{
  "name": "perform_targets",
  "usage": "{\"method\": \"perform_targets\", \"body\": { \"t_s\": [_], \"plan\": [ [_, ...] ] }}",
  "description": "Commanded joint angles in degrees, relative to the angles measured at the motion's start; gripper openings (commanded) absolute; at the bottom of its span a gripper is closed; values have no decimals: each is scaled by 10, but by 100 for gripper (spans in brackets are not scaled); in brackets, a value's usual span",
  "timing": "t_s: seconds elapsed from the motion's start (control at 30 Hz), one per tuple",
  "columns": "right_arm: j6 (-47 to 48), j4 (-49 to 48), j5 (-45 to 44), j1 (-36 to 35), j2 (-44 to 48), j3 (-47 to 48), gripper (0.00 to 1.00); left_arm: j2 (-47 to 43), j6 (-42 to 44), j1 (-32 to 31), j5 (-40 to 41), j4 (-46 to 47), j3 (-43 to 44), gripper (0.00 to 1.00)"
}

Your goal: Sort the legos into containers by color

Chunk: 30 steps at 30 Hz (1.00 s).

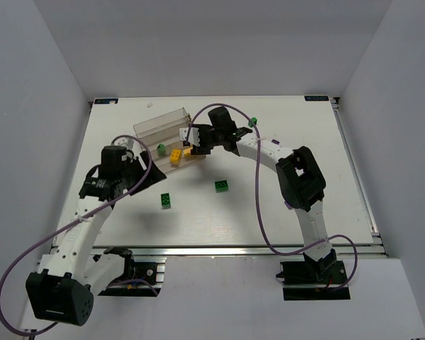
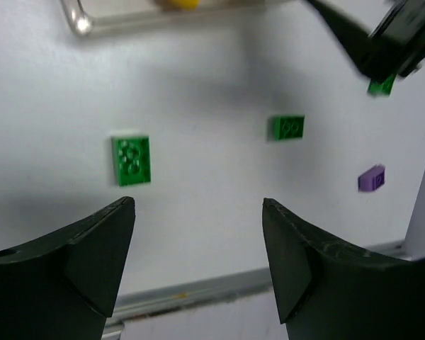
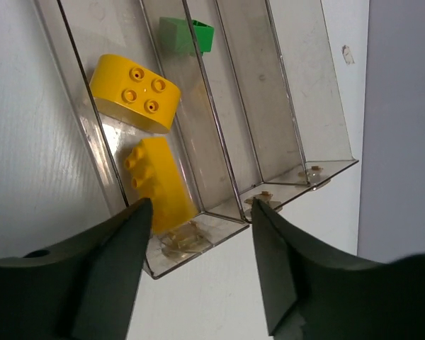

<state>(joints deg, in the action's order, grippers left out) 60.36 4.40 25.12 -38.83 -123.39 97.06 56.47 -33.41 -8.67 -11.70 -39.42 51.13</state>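
Observation:
The clear stepped tray [image 1: 163,126] stands at the back middle of the table. In the right wrist view two yellow bricks [image 3: 134,92] [image 3: 158,185] lie in its lowest compartment [image 3: 81,78] and a green brick [image 3: 188,35] lies in the one beside it. My right gripper [image 3: 200,205] is open and empty, just off the tray's near end [image 1: 195,139]. Two green bricks [image 1: 166,200] [image 1: 221,185] lie on the table in front of the tray. My left gripper [image 2: 198,234] is open and empty above the table, left of them [image 1: 143,170]. A purple brick [image 2: 372,178] lies farther right.
A small green brick [image 1: 252,122] lies behind the right arm; it also shows in the left wrist view [image 2: 381,85]. The right arm [image 2: 382,42] crosses the top right of that view. The table's metal front rail [image 1: 219,249] runs along the near edge. White walls enclose the table.

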Motion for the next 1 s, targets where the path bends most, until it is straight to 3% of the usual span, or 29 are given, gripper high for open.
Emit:
{"method": "perform_targets", "body": {
  "t_s": [0.0, 0.17, 0.27, 0.43, 0.47, 0.6, 0.77, 0.97],
  "plan": [
    [11, -33, -1, -4, -4, 9, 67, -26, -10, -1, -58, -16, -45, 82],
    [-44, -24, -3, 0, 3, 35, 70, -8, 13, -7, -56, -26, -67, 83],
    [-117, -5, -1, 7, 30, 45, 66, 19, 17, -13, -52, -8, -76, 83],
    [-252, -77, 52, 43, 168, -76, 53, 79, 15, -43, -5, 18, -82, 82],
    [-285, -89, 72, 51, 216, -133, 55, 107, 14, -49, 2, 20, -81, 82],
    [-336, -114, 90, 67, 310, -243, 89, 174, 11, -85, 59, 21, -61, 82],
    [-391, -98, 102, 79, 372, -291, 88, 243, 5, -131, 166, 10, -12, 81],
    [-402, -94, 109, 84, 395, -322, 75, 323, -8, -162, 229, 24, 23, 73]
  ]
}}
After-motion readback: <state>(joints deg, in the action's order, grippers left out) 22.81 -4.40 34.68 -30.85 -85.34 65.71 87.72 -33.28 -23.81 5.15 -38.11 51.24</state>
